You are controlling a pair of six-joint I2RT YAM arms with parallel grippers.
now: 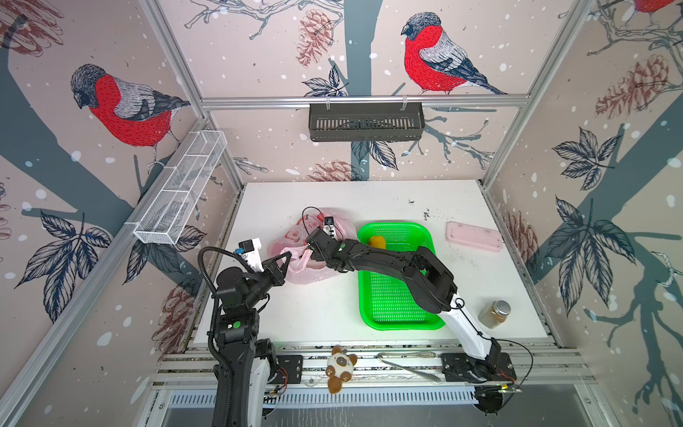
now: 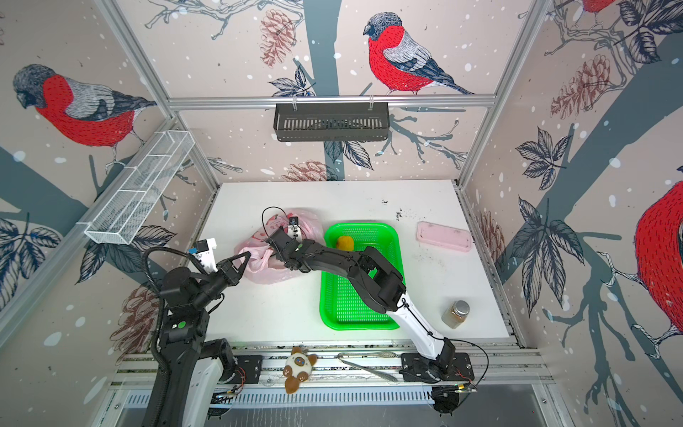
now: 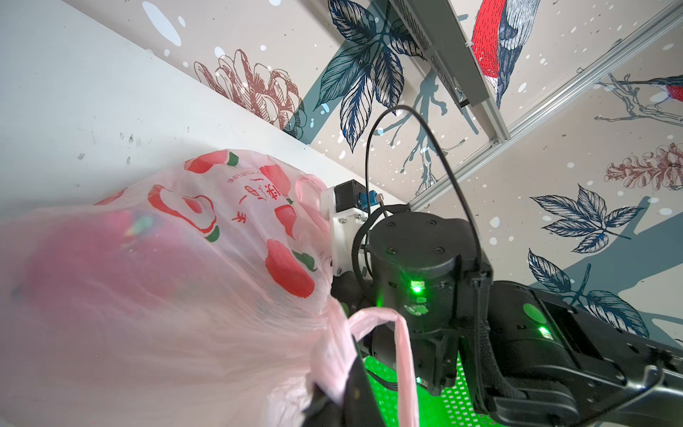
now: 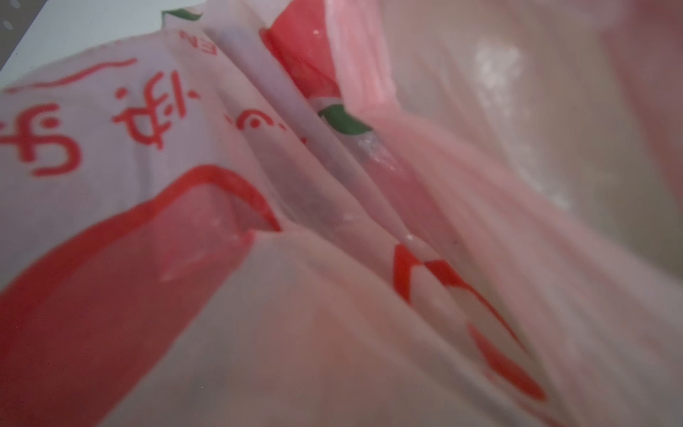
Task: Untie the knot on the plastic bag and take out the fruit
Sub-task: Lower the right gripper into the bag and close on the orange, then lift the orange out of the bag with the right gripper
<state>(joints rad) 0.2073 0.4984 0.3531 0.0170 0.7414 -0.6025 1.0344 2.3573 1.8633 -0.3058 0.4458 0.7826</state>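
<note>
White surface point(image 1: 295, 318) carries a bright green perforated plastic tray point(image 1: 364, 288), centre-right. A thin translucent pale pink plastic bag point(image 1: 295, 240) lies slumped just left of the tray. Right tool point(image 1: 313, 254) is sunk into the bag's mouth; released or clenched cannot be told. Left tool point(image 1: 285, 259) is clenched on a pale pink loop handle point(image 3: 403, 351). Film judged soft, slippery, tear-prone: hold by the bunched handle, not the wall. One small yellow-orange round fruit point(image 1: 377, 242) sits in the tray; a magenta shape point(image 3: 92, 266) shows through the film.

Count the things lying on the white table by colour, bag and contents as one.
Pink: 2, the plastic bag and the flat case
Green: 1, the tray
Yellow-orange: 1, the fruit in the tray
Amber: 1, the jar
Total: 5
</note>
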